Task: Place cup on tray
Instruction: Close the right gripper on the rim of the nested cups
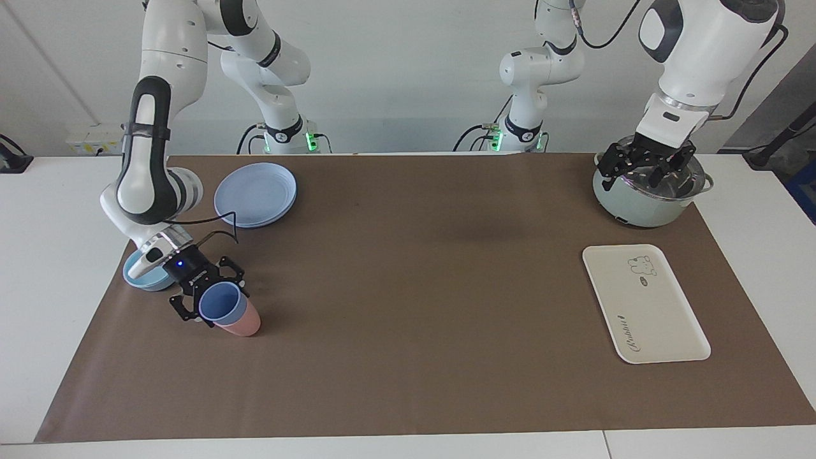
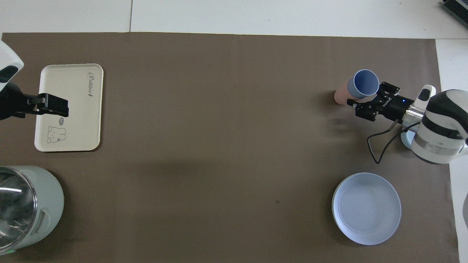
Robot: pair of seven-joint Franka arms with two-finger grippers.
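Note:
The periwinkle-blue cup [image 1: 221, 302] stands toward the right arm's end of the table, its base nested in a pink cup [image 1: 245, 323]. My right gripper [image 1: 212, 294] is low at the cup, one finger on each side of its upper wall, still open. The overhead view shows the cup [image 2: 362, 83], the pink cup [image 2: 340, 97] and the right gripper [image 2: 370, 98]. The cream tray [image 1: 656, 319] lies bare toward the left arm's end, also seen in the overhead view [image 2: 80, 109]. My left gripper [image 1: 645, 167] waits open in the air over the tray.
A pale green pot [image 1: 637, 203] stands nearer to the robots than the tray. A round blue plate [image 1: 256, 194] and a light-blue bowl [image 1: 141, 274] lie nearer to the robots than the cups. A brown mat [image 1: 414, 287] covers the table.

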